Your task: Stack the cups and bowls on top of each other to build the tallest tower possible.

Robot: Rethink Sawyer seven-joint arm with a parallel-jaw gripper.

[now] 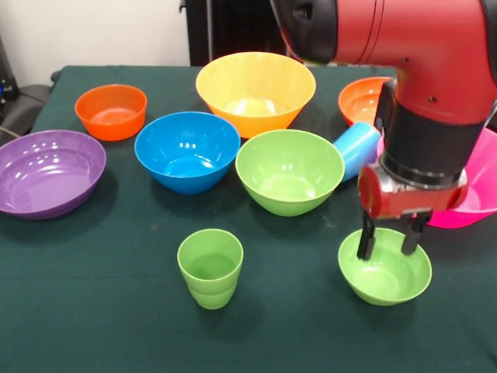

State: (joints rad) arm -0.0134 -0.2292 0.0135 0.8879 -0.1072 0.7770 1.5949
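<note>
The gripper (387, 242) is hanging spread open over the far rim of the small green bowl (386, 277), grasping nothing, probably lining up to pinch the bowl.

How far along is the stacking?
Done: nothing stacked; every bowl and the green cup sit apart on the table. The blue cup lies on its side. In hand: the open claw hangs over the small green bowl, empty. Left: the whole tower.
</note>
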